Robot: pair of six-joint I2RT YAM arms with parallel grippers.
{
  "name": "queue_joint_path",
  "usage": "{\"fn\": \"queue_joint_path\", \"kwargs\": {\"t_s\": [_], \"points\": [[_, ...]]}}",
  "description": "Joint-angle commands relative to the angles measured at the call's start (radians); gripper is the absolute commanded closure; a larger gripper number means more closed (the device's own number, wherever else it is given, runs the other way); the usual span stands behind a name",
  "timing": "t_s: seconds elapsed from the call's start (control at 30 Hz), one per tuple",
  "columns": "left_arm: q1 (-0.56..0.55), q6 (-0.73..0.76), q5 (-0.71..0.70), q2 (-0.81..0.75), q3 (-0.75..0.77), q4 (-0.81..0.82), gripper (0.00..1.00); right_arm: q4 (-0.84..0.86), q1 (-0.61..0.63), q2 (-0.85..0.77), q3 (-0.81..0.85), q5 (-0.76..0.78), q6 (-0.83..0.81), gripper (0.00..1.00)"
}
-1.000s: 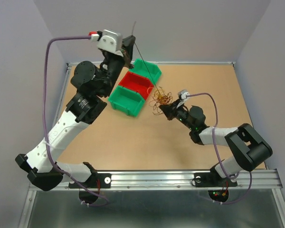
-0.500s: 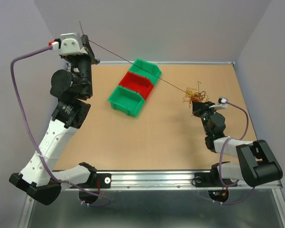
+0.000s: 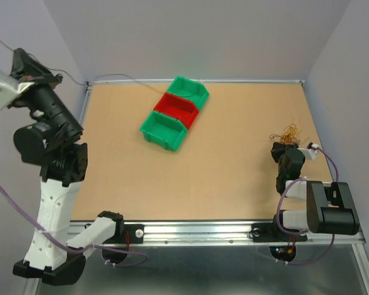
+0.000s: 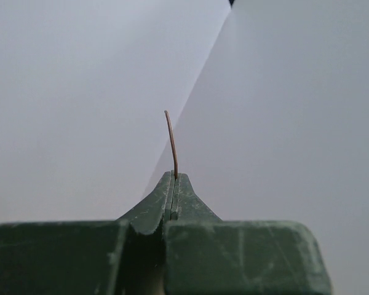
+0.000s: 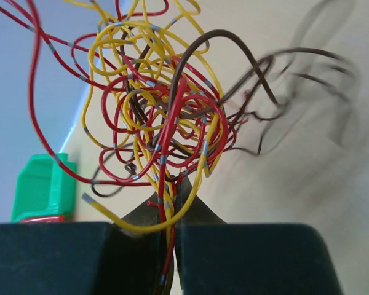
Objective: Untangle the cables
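Note:
My right gripper (image 3: 287,145) rests low near the table's right edge, shut on the cable tangle (image 3: 289,132). In the right wrist view the tangle (image 5: 166,104) is curly red, yellow and brown wires, with red and yellow strands pinched between the gripper's (image 5: 172,206) closed jaws. My left gripper (image 3: 17,55) is raised high at the far left, off the table. In the left wrist view the gripper (image 4: 174,179) is shut on one thin brown wire (image 4: 171,141), whose short end sticks up past the tips. The rest of that wire (image 3: 120,76) trails loosely along the table's back edge.
Three joined bins sit at the back middle of the brown table (image 3: 234,172): a green one (image 3: 192,91), a red one (image 3: 177,107) and a green one (image 3: 164,129). The green bin also shows in the right wrist view (image 5: 43,184). Purple-grey walls enclose the table.
My left arm swung up and far left, drawing the dark wire out of the tangle; it now hangs slack. My right gripper moved right with the tangle toward the table's right edge.

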Motion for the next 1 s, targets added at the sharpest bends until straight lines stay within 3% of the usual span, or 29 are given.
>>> {"fn": "queue_joint_path", "kwargs": {"t_s": [0.0,0.07,0.17,0.2,0.27,0.33,0.37,0.43,0.47,0.63,0.8,0.97], "points": [[0.005,-0.028,-0.036,-0.031,0.007,0.144,1.0,-0.064,-0.025,-0.043,-0.013,0.058,0.027,1.0],[0.003,-0.066,0.01,-0.037,-0.025,0.137,1.0,-0.08,-0.025,-0.082,-0.018,0.054,0.001,0.99],[0.003,-0.129,0.312,-0.045,-0.133,0.147,1.0,-0.084,-0.025,-0.169,-0.018,-0.078,-0.142,0.99],[0.003,-0.169,0.478,-0.042,-0.171,0.146,1.0,-0.082,-0.025,-0.197,-0.021,-0.121,-0.203,0.99],[0.0,-0.182,0.614,-0.013,-0.187,0.137,1.0,-0.082,-0.025,-0.246,-0.024,-0.276,-0.246,0.93],[-0.003,-0.206,0.697,0.022,-0.177,0.106,1.0,-0.082,-0.025,-0.313,-0.028,-0.401,-0.283,0.63],[-0.003,-0.206,0.722,0.035,-0.168,0.092,1.0,-0.105,-0.025,-0.333,-0.025,-0.429,-0.291,0.26],[-0.005,-0.211,0.714,0.053,-0.145,0.067,1.0,-0.157,-0.024,-0.387,-0.004,-0.465,-0.311,0.05],[-0.005,-0.202,0.714,0.059,-0.142,0.067,1.0,-0.195,-0.024,-0.402,-0.001,-0.489,-0.319,0.0],[-0.006,-0.221,0.803,0.038,-0.144,0.032,1.0,-0.196,-0.024,-0.479,0.005,-0.616,-0.335,0.0],[-0.046,-0.283,1.009,0.013,-0.112,-0.084,1.0,-0.119,0.008,-0.488,0.01,-0.765,-0.343,0.0],[-0.176,-0.361,1.168,-0.042,-0.232,-0.069,1.0,-0.038,0.164,-0.455,0.045,-0.845,-0.389,0.02]]}}
